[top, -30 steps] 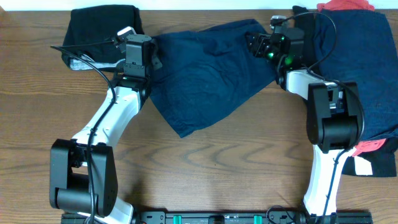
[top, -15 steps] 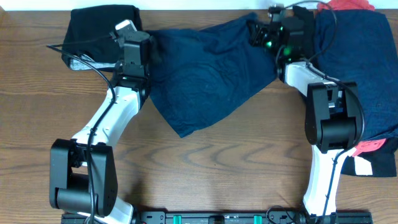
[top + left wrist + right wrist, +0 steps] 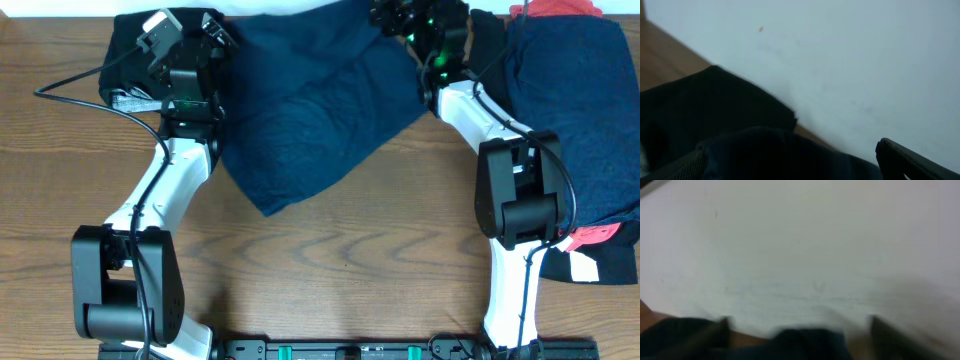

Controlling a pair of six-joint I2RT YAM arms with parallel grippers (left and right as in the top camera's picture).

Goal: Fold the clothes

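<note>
Zero folds yet: navy shirt [image 3: 310, 110] spread; left claw [image 3: 212, 28] and right claw [image 3: 386, 13] at its 12 o'clock corners, grip unreadable; 3 o'clock pile [image 3: 585, 100] waits.

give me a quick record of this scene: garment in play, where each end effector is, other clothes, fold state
garment in play: navy shirt, spread across the far half of the table
fold state: not folded, rumpled
left end effector: at the shirt's far left corner, grip unclear
right end effector: at the shirt's far right corner, grip unclear
other clothes, left: black garment at the far left
other clothes, right: navy garment with red fabric showing under it
wrist views: blurred
</note>
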